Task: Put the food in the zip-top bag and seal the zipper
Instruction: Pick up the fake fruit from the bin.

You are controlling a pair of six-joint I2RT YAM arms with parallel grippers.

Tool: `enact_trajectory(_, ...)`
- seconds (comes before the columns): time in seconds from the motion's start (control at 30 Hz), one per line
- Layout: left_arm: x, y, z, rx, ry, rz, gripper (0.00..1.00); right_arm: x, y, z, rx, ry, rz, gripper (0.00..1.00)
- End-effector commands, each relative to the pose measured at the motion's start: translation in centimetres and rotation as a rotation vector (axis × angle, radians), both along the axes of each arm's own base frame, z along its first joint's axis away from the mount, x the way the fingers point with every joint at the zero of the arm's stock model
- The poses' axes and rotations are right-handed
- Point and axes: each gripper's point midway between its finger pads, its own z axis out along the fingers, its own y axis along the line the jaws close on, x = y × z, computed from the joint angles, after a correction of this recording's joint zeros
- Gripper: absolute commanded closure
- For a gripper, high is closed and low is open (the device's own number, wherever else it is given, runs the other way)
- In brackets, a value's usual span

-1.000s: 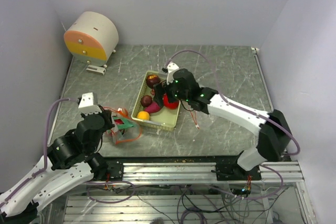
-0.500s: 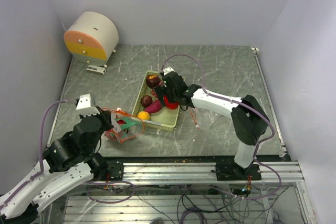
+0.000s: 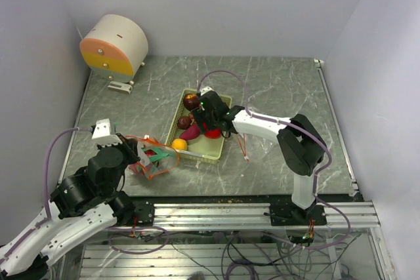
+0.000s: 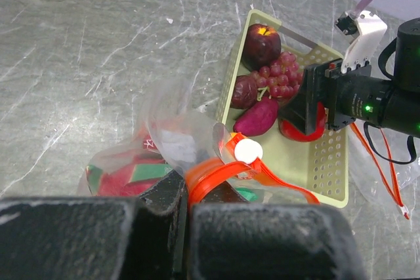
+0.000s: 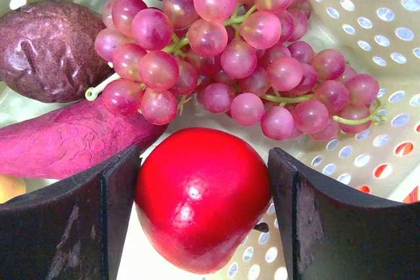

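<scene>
From above, my left gripper (image 3: 139,155) was shut on the orange zipper edge of the clear zip-top bag (image 3: 155,162), near the front-left corner of the grey table (image 3: 275,83). From the left wrist, the food (image 4: 277,77) lay in the pale green holed tray (image 4: 328,185). From the right wrist, the jaws of my right gripper (image 5: 203,178) had closed on the shiny red apple (image 5: 197,204). I think this was picking. Next: lift, carry it to the bag.
</scene>
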Motion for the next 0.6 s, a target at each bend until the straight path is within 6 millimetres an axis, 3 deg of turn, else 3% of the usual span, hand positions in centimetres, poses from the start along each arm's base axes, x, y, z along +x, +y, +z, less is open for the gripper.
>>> enact_trajectory(0.0,0.1,0.4,2.1,-0.053,-0.057,0.024,0.93,-0.9,-1.1,-1.1,-0.045,0.053,-0.006,0.55)
enact_trajectory(0.07,0.1,0.4,2.0,-0.055,-0.058,0.025,0.93,-1.0,-0.7,0.6,-0.004,0.032,0.006,0.57)
enact_trajectory(0.23,0.2,0.2,1.8,-0.049,-0.047,0.023,0.93,-2.1,1.1,7.2,0.188,-0.038,0.088,0.60)
enact_trajectory(0.43,0.4,0.1,1.3,-0.048,-0.042,0.027,0.93,-6.4,2.9,15.6,0.458,-0.114,0.292,0.61)
enact_trajectory(0.57,0.6,-0.3,1.0,-0.041,-0.032,0.022,0.93,-10.1,4.2,19.6,0.592,-0.133,0.457,0.61)
